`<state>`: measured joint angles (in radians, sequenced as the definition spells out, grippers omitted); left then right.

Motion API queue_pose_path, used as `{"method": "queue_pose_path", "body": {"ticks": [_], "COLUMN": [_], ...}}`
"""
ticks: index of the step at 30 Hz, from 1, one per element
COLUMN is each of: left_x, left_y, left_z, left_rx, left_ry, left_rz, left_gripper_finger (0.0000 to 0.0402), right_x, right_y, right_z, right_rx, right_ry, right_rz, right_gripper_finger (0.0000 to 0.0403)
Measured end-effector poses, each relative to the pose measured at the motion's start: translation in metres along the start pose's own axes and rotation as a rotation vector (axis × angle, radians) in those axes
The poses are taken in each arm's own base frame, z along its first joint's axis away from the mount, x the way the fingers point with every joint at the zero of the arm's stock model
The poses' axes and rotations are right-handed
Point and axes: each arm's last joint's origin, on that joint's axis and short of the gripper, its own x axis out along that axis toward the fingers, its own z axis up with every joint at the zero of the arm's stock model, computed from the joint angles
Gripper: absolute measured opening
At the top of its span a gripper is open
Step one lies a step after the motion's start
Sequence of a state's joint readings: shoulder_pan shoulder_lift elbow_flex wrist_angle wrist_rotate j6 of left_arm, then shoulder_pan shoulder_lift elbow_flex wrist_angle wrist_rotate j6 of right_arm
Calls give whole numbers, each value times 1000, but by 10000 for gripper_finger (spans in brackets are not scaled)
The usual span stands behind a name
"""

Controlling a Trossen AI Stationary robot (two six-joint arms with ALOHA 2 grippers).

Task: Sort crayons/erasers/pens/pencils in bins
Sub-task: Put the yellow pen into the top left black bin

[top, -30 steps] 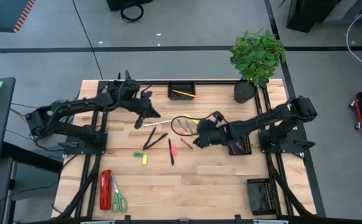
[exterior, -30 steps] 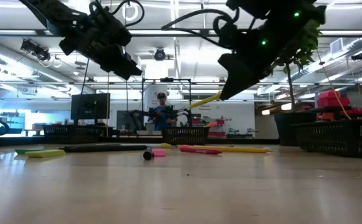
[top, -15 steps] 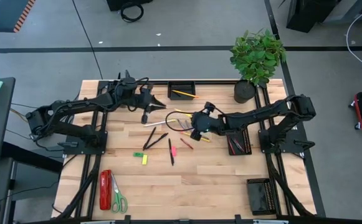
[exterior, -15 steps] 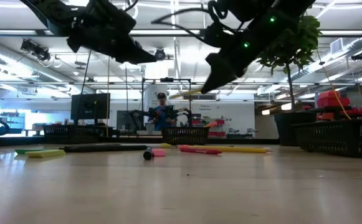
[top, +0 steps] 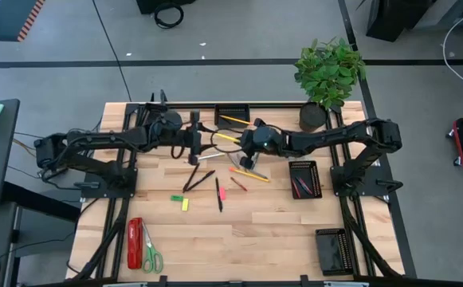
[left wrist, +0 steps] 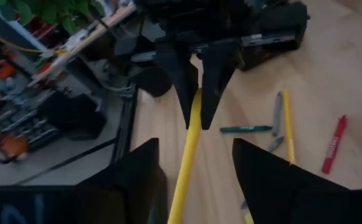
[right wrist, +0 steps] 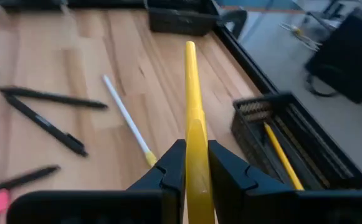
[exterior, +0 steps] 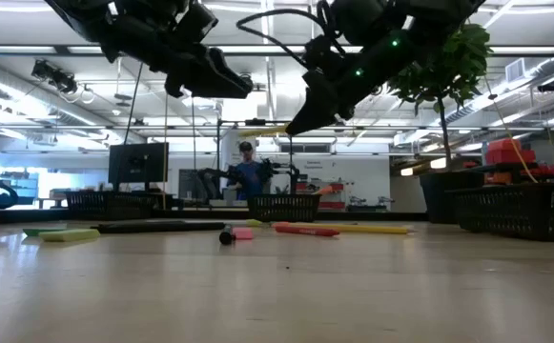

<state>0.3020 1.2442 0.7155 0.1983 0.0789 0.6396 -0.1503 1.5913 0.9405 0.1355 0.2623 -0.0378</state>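
Observation:
My right gripper (right wrist: 196,155) is shut on a long yellow pencil (right wrist: 190,106) and holds it level above the table's far middle (top: 241,146). My left gripper (left wrist: 193,180) faces it from the table's left and is open. Its fingers stand on either side of the pencil's free end (left wrist: 184,180) without touching it. On the wood below lie black pens (top: 199,177), a white pen (top: 207,157), a red crayon, another pencil (top: 251,173) and green, yellow and pink erasers (top: 182,201). Black mesh bins stand at the far edge (top: 233,114) and at the right (top: 305,178). My right gripper pinches the pencil between its two fingers near one end (left wrist: 195,102). The fingers lie along the pencil, which sticks out past them toward the table's left. The pencil is lifted clear of the table and about level.
A potted plant (top: 327,72) stands at the far right corner. A third bin (top: 332,250) sits at the near right. A red stapler (top: 135,241) and green-handled scissors (top: 151,255) lie at the near left. The far bin holds one yellow pencil (right wrist: 286,149).
My right gripper has carried the pencil up and toward the table's far left, swinging it round so that it points at my left gripper. My left gripper has turned toward the right arm, moved a little toward it, and opened around the pencil's free end.

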Motion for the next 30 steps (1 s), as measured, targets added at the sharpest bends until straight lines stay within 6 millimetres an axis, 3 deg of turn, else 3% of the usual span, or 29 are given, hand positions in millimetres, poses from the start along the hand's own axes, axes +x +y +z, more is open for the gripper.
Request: {"method": "queue_pose_path", "body": {"ticks": [9, 17, 22, 30], "left_x": [-3, 22, 35, 35], "left_y": [2, -3, -2, 1], "left_z": [16, 13, 17, 22], "left_rx": [24, 61, 75, 66], "left_ry": [223, 383, 398, 371], "left_rz": [72, 38, 67, 82], "left_gripper_finger": [210, 204, 199, 181], "right_x": [0, 0, 0, 0], "right_y": [-2, -2, -2, -2], "right_z": [13, 16, 12, 10], "right_rx": [13, 17, 15, 15], "right_ry": [-138, -169, -134, -106], "right_rz": [126, 148, 150, 134], "right_gripper_finger": [61, 61, 61, 61]}}
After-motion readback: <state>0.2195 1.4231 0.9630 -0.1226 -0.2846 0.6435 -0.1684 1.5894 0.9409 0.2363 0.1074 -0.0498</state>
